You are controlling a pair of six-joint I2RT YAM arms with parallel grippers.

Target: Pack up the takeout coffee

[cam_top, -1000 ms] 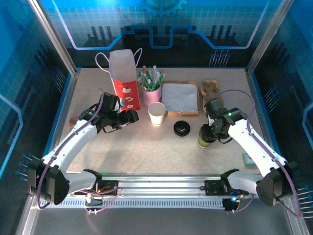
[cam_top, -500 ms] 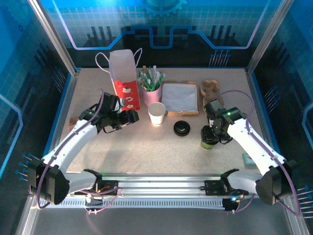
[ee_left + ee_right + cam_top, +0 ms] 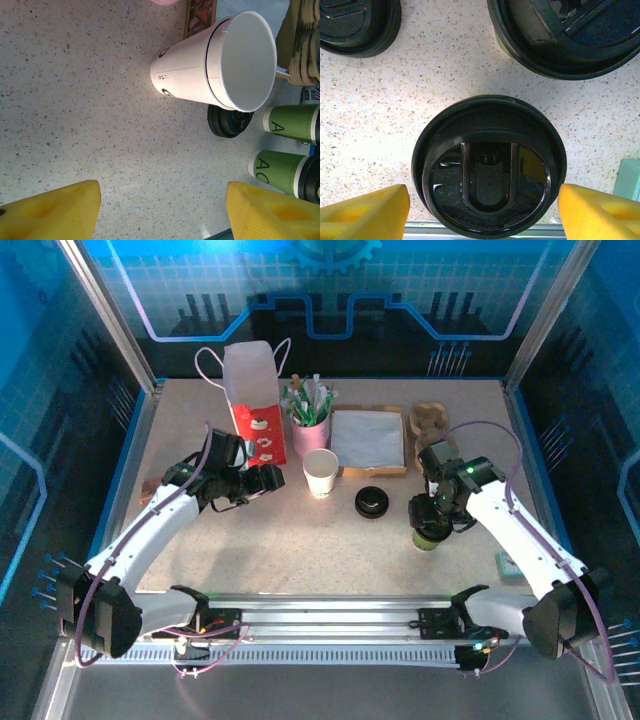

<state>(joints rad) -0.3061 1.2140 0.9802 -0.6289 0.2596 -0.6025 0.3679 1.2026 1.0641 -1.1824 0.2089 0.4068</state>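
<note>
A white paper cup without a lid stands upright mid-table; the left wrist view shows its open mouth [image 3: 215, 65]. My left gripper [image 3: 262, 480] hovers to its left, open, its yellow fingers [image 3: 55, 210] wide apart over bare table. My right gripper [image 3: 432, 515] is open above a green cup with a black lid [image 3: 490, 165], one finger on each side of the lid. A second lidded green cup [image 3: 570, 35] stands just beyond it. A loose black lid [image 3: 372, 502] lies between the white cup and the green cups.
A white and red paper bag [image 3: 255, 405] stands at the back left, next to a pink cup of sticks [image 3: 311, 420]. A tray with a grey napkin [image 3: 368, 440] and a cardboard carrier [image 3: 430, 420] lie behind. A small teal object [image 3: 507, 565] sits by the right arm.
The right gripper has opened wider around the lidded green cup, which has shifted slightly toward the near edge. The left arm has stayed put.
</note>
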